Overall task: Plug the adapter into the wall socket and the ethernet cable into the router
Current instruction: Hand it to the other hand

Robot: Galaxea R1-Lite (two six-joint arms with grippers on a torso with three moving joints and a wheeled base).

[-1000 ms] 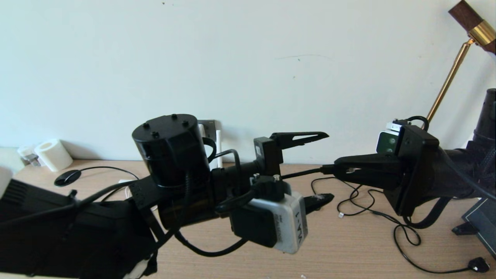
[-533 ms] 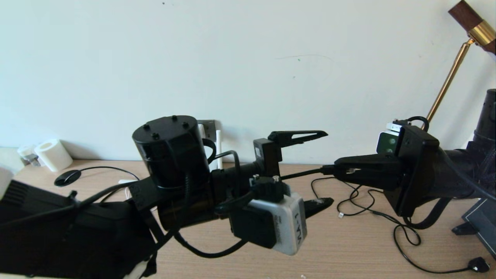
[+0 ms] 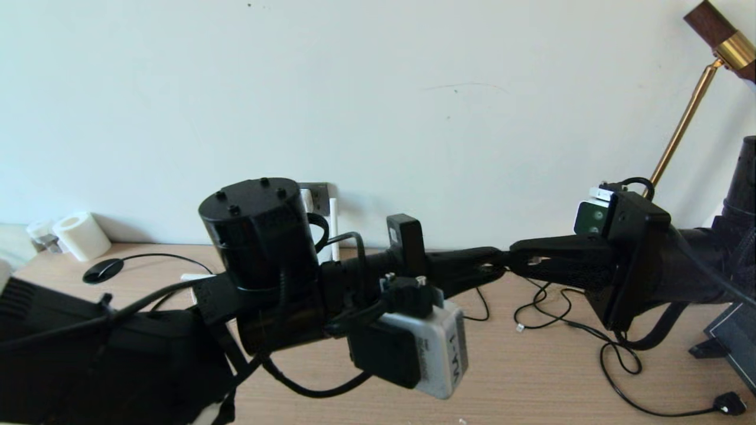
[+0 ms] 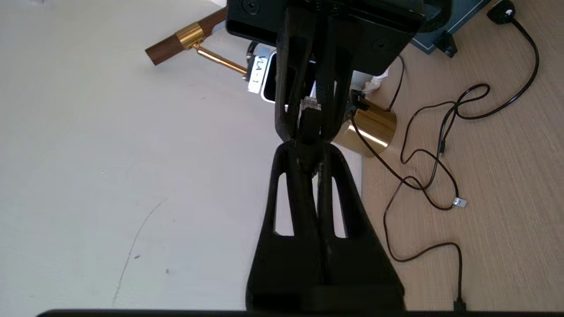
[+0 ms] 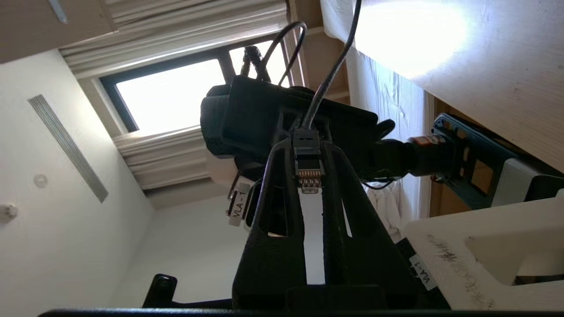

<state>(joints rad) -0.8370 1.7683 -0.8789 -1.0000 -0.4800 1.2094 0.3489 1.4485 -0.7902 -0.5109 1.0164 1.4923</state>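
Left hand point(image 3: 493, 267) clenched on thick black ethernet cable point(image 4: 308, 125) just behind its clear clip connector. Right hand point(image 3: 517, 258) grips the connector itself, fingertip to fingertip, above pale wooden desk point(image 3: 531, 378). Dark grey wall socket point(image 3: 319, 198) behind left arm.

Your head camera looks forward and down over the counter point(image 3: 531, 378) toward the wall. Your left wrist camera sits close behind the left hand point(image 4: 308, 149), facing the right hand point(image 5: 310, 176); the right wrist camera faces back. Both share the ethernet cable point(image 5: 308, 176) connector.
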